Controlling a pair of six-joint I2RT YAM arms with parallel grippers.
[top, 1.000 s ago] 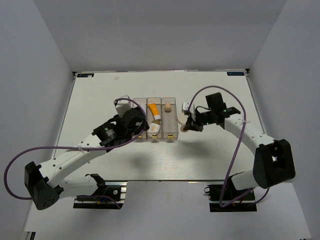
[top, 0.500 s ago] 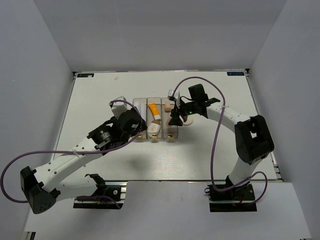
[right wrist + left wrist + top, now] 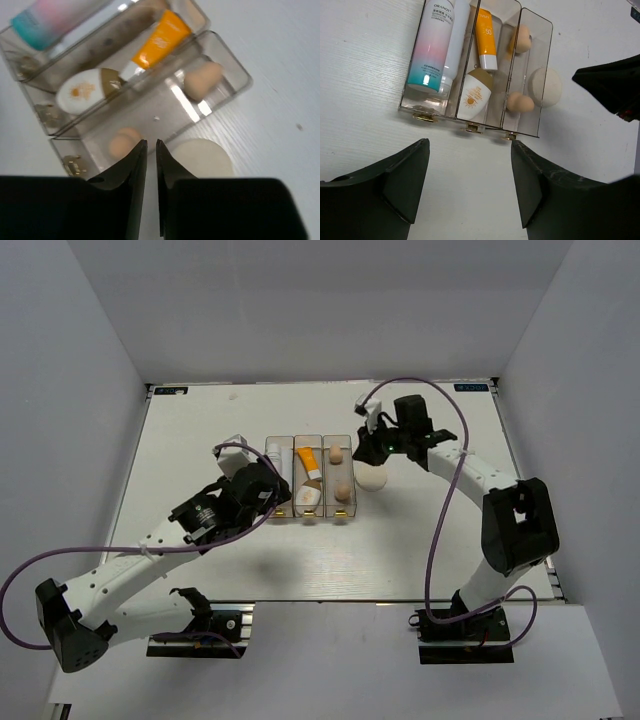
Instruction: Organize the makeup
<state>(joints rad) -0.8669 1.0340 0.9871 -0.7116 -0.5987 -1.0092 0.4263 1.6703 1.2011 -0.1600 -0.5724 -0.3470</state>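
Three clear bins (image 3: 312,443) stand side by side. The left one holds the white bottle (image 3: 432,47) with a white tube (image 3: 458,40) beside it. An orange tube (image 3: 486,40) and a white oval sunscreen bottle lie in the middle bin. Two tan sponges (image 3: 521,40) (image 3: 520,102) lie in the right bin. The cream puff (image 3: 373,478) lies on the table just right of the bins. My right gripper (image 3: 151,144) hovers above the right bin's edge beside the puff (image 3: 202,157), its jaws down to a thin slit with nothing between them. My left gripper (image 3: 470,185) is open over bare table in front of the bins.
The white table (image 3: 200,440) is walled by grey panels on three sides. The right arm's black wrist (image 3: 615,85) shows beyond the puff in the left wrist view. Small brass latches (image 3: 472,128) stick out of the bins' near ends.
The right gripper carried a tan sponge from the table over the right bin, let it go there, then rose and closed. The left arm drifted slightly back.
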